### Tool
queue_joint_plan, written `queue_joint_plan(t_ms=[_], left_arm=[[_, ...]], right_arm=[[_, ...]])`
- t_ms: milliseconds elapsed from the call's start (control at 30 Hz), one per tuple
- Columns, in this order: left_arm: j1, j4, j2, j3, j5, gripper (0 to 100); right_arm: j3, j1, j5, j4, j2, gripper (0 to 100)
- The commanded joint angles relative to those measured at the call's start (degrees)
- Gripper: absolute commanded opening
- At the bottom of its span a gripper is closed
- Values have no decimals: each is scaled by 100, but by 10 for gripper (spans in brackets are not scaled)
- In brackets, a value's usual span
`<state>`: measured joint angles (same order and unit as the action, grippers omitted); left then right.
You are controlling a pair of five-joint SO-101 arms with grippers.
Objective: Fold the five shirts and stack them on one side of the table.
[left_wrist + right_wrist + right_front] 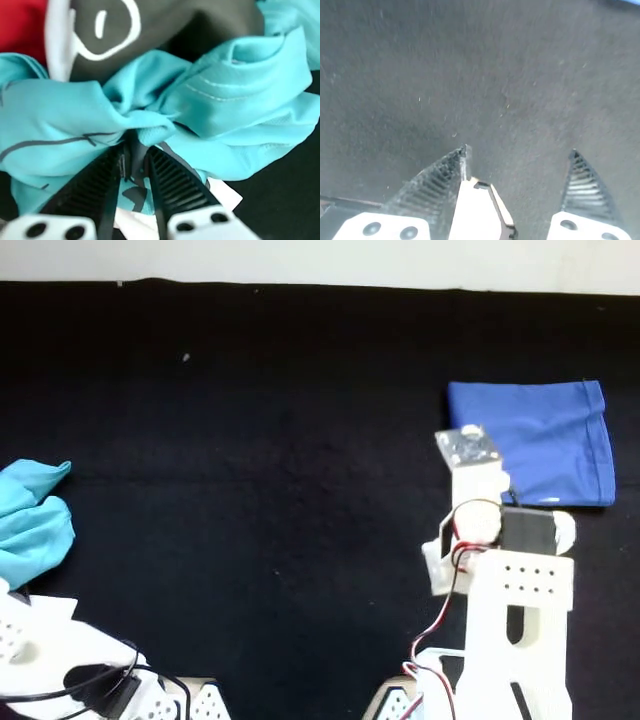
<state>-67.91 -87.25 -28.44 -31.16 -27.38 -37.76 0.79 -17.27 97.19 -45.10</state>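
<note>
Left tool (134, 150) is pinched shut on a bunched fold of the turquoise shirt (225, 100), which sits crumpled at the left edge of the black counter (280, 440), with a dark shirt (190, 20) with white print and a bit of a red shirt (20, 22) piled against it on the side away from the tool. Right tool (520, 152) has its jaws spread wide over bare counter, and just beside that arm the blue shirt (535, 440) lies folded flat on the right side
</note>
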Motion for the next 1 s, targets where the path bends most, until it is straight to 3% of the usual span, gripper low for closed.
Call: queue_joint_plan(t_ms=[0, 133, 267, 567, 767, 867, 967], left_arm=[[426, -677, 198, -426, 35, 9], [1086, -1442, 769, -840, 589, 9], [1798, -1442, 1824, -629, 835, 8], [4382, -1442, 3925, 523, 835, 8], [5824, -1442, 4277, 1209, 870, 10], [6431, -1442, 4295, 1200, 1389, 13], [6958, -1442, 4268, 1393, 1873, 89]], right_arm=[[-136, -31, -26, -84, -101, 289], [-189, -31, -18, -224, -92, 289], [-198, -31, -18, -295, -92, 289], [-198, -31, -18, -295, -92, 289], [-198, -31, -18, -295, -92, 289], [-189, -31, -18, -295, -92, 289], [-154, -31, -18, -295, -57, 289]])
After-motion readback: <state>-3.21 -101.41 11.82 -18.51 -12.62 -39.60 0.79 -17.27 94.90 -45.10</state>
